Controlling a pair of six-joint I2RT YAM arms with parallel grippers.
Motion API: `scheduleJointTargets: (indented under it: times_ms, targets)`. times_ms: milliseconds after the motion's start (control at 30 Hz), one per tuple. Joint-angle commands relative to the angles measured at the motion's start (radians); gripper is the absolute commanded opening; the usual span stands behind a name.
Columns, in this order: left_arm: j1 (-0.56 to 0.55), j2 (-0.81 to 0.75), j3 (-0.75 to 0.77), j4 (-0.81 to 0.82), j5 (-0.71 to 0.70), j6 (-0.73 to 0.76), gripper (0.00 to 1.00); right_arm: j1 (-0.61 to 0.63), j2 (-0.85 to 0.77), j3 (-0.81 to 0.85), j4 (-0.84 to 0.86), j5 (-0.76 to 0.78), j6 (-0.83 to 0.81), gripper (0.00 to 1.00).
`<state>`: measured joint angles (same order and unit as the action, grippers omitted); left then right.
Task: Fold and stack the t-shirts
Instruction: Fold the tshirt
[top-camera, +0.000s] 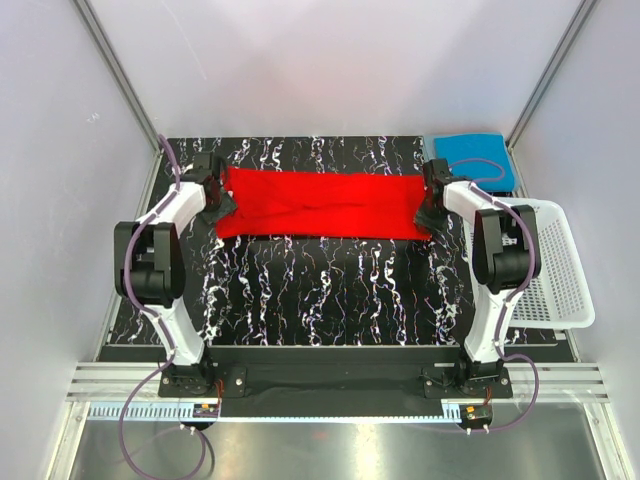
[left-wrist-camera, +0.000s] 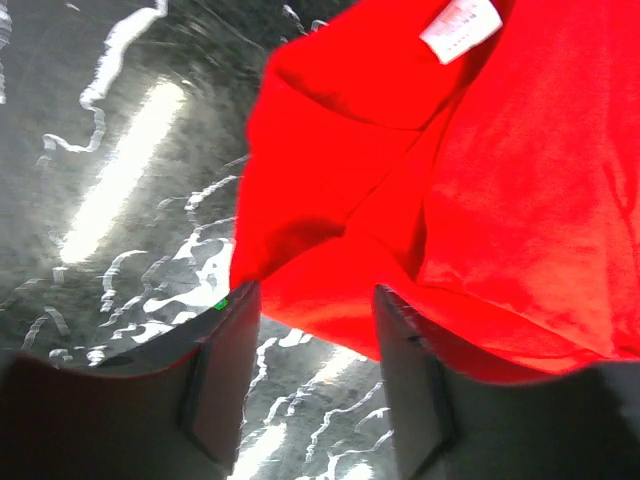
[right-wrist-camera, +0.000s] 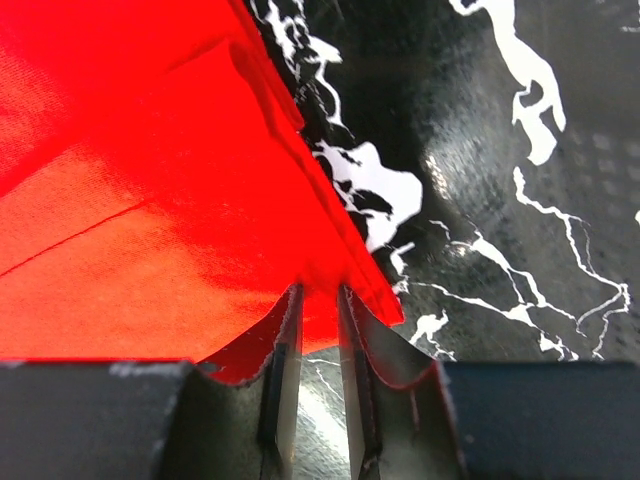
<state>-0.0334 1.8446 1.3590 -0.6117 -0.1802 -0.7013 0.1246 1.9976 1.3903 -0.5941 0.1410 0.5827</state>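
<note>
across the 12 o'clock half of the black marbled table (top-camera: 320, 290), the red t-shirt (top-camera: 320, 205) lies spread in a long flat band running from 9 o'clock to 3 o'clock, with soft creases crossing near its middle. the left gripper (top-camera: 218, 203) sits at the band's 9 o'clock end. in the left wrist view its fingers (left-wrist-camera: 225, 350) stand well apart, with only the loose red edge drooping into the gap and the table showing through between them, so nothing is pinched there. a white label (left-wrist-camera: 460, 25) shows on the cloth toward 1 o'clock of that view. the right gripper (top-camera: 430, 205) is at the band's 3 o'clock end. in the right wrist view its jaws are drawn down to a narrow slit, and the corner hem of the red t-shirt is nipped between them. off the table's far corner, at about 1 o'clock, the blue t-shirt (top-camera: 478, 158) rests folded into a neat rectangle. a white mesh basket (top-camera: 560, 290) sits tilted at 3 o'clock, just beside the right arm.
</note>
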Motion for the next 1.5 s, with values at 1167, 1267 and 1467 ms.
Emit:
scheduleJointTargets:
  times_ms: [1167, 1267, 1467]
  targets:
    - [0.151, -0.18, -0.47, 0.686, 0.372, -0.064, 0.5, 0.003, -0.211, -0.232, 0.011, 0.034, -0.029, 0.27]
    - [0.151, -0.171, -0.408, 0.578, 0.298, -0.044, 0.24, 0.003, -0.221, -0.253, 0.004, 0.026, -0.009, 0.24]
    - [0.15, -0.139, -0.336, 0.449, 0.24, -0.004, 0.04, 0.006, -0.269, -0.326, 0.023, 0.008, 0.023, 0.24]
